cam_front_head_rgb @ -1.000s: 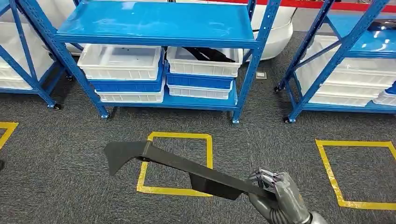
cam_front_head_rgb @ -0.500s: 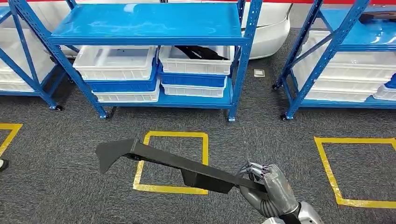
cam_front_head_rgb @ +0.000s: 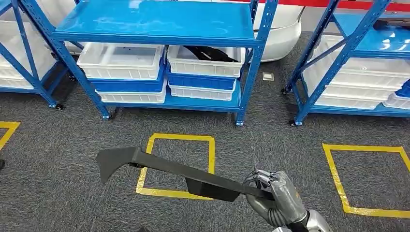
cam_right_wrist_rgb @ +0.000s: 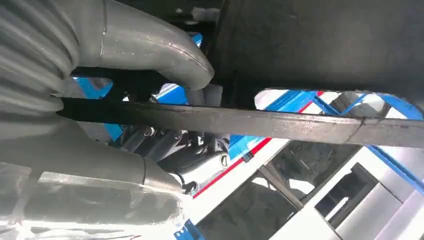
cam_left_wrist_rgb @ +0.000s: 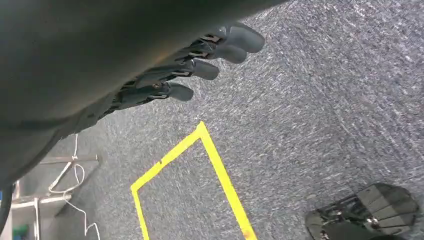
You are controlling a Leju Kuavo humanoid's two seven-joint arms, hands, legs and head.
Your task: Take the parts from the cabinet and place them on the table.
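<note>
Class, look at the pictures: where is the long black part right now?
In the head view, the long black part is held at one end by the right hand, low and right of centre, and stretches leftward above the yellow floor square before the blue shelf rack.

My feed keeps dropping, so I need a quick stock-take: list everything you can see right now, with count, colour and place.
long part: one, black, held over the floor by one end
second part: one, black, in the top right bin of the middle rack
racks: three, blue, middle one in front, one cut off at each side
bins: white and blue, stacked in two piles on the middle rack's lower shelf; more white ones on the side racks
floor squares: yellow tape outlines on grey carpet, one under the long part, one to its right
right hand: one, grey, grips the long part
left hand: one, dark fingers apart, over the carpet, holding nothing
</note>
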